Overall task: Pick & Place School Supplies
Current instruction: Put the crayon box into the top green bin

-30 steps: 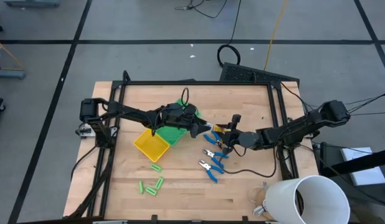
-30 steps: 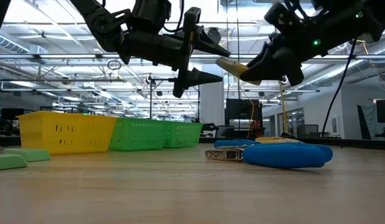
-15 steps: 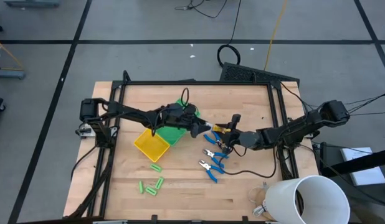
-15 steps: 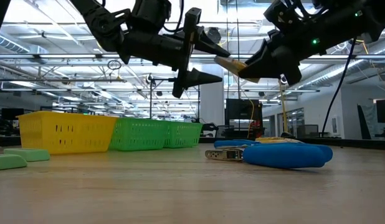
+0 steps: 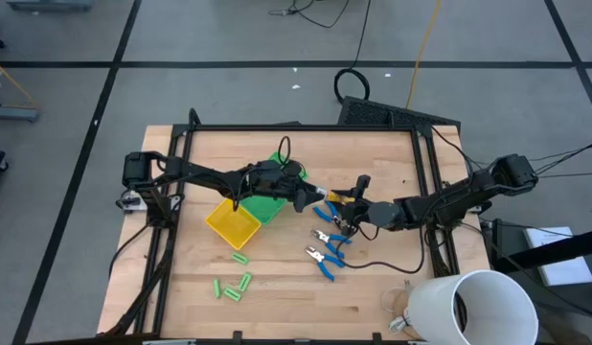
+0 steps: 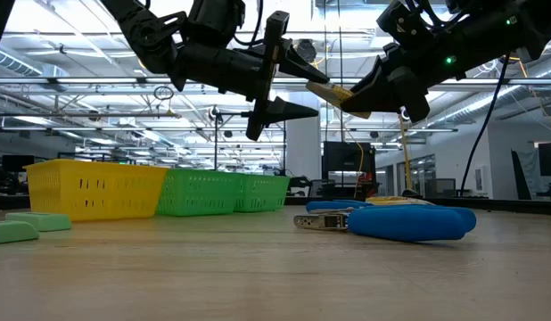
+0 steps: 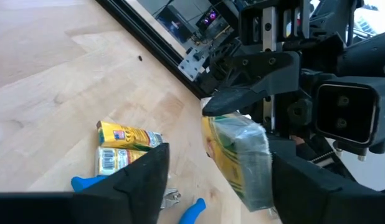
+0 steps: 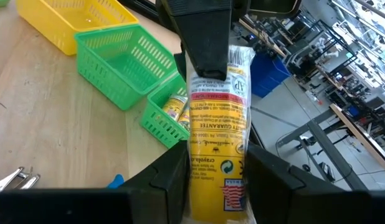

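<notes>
My right gripper is shut on a yellow-orange oblong pack and holds it above the table's middle. My left gripper faces it, open. Its fingers stand on either side of the pack's free end. Two more yellow packs lie flat on the wood, and two others lie in the green tray compartment. Blue-handled tools lie flat, nearer the table's near edge than my grippers. Light-green sticks lie near the near edge. My right gripper pinches the pack's near end between its two fingers, level, from the table's right. The pack runs on along the fingers toward my left arm. It is lifted clear of the table and nearly level. My left gripper has one finger over the pack's far end; whether it touches cannot be told.
The yellow-and-green compartment tray sits to the left of the grippers. A big white cup stands at the near right corner. A cable runs along the wood near the blue tools. Bare wood shows toward the far edge.
My right gripper has moved the pack slightly up, and the pack now lies a little flatter. My left gripper has kept still and open.
</notes>
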{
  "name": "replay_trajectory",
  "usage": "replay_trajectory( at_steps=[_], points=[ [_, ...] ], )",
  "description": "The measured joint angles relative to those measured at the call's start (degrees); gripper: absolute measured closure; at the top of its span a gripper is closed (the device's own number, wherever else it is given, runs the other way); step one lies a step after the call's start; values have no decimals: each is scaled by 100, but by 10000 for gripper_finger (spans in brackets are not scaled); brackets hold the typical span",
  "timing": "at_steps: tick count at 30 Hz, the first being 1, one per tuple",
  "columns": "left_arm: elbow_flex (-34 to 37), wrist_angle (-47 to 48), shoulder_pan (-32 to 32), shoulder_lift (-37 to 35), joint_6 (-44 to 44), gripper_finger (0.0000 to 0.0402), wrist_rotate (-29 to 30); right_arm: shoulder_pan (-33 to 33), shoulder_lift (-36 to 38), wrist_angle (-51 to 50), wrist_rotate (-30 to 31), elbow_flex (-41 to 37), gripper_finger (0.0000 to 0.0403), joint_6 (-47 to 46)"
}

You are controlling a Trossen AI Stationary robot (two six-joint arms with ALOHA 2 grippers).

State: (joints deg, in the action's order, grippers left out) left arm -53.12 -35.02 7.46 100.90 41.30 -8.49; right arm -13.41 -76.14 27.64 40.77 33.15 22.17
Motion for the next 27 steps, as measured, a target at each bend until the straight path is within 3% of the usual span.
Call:
replay_trajectory(
  at_steps=[14, 19, 27],
  points=[
    [0, -241, -50, 0, -173, 306, 131, -4, 0, -60, 0, 0, 273, -9],
    [0, -217, -46, 0, -232, 326, 142, 16, 0, -66, 4, 0, 272, -224],
    [0, -182, 120, -72, -369, 326, -105, 41, 80, -244, 140, 0, 242, -922]
  ],
)
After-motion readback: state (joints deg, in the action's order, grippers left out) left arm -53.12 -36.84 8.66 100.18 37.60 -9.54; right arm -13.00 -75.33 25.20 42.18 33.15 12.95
